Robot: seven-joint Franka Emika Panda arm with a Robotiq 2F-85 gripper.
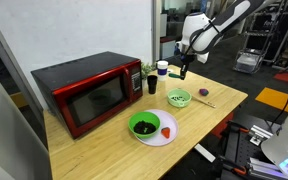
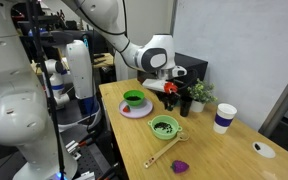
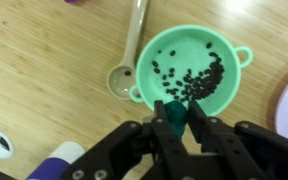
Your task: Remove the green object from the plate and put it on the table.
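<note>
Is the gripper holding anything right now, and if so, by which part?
Yes. The gripper pinches the small green object across its sides between the fingertips, above the green bowl of dark bits.

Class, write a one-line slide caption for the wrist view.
Gripper holds the green object over a green bowl of dark pieces, spoon beside it on the table.

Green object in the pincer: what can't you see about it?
- Wrist view: the pincer fingers cover most of the green object, so its full shape is hidden.
- Second exterior view: it is too small and blurred to spot.
</note>
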